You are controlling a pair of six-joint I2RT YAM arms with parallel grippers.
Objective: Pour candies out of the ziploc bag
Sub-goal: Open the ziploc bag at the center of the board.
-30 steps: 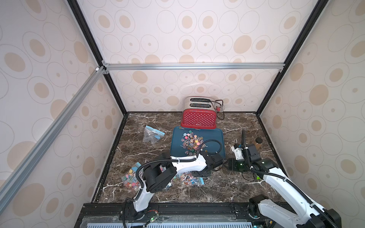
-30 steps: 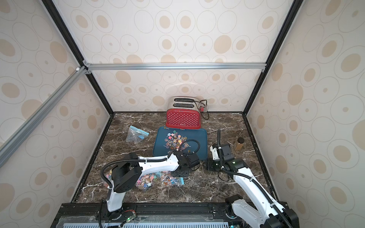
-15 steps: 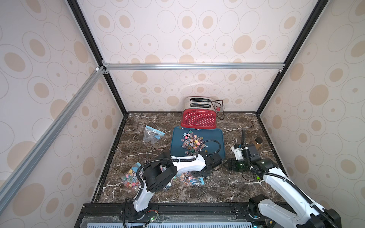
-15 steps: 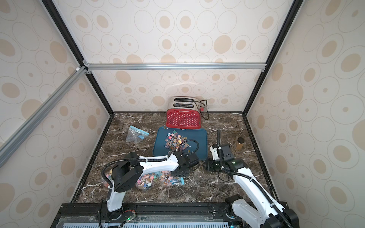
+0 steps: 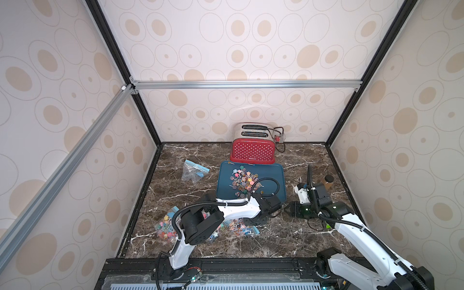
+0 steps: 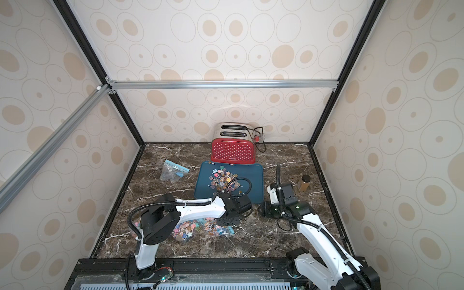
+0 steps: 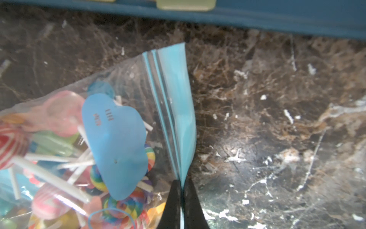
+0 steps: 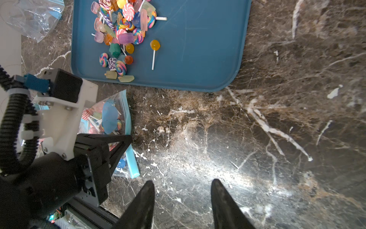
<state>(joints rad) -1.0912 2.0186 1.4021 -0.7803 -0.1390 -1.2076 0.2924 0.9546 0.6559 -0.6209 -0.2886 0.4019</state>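
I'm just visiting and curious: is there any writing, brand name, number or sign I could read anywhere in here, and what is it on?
toaster: a short white brand word low on its red front, too small to read.
blue tag inside the ziploc bag: two short rows of dark print, too blurred to read.
Nothing else shows legible writing.

Bare tabletop beside ziploc bag; tray near.
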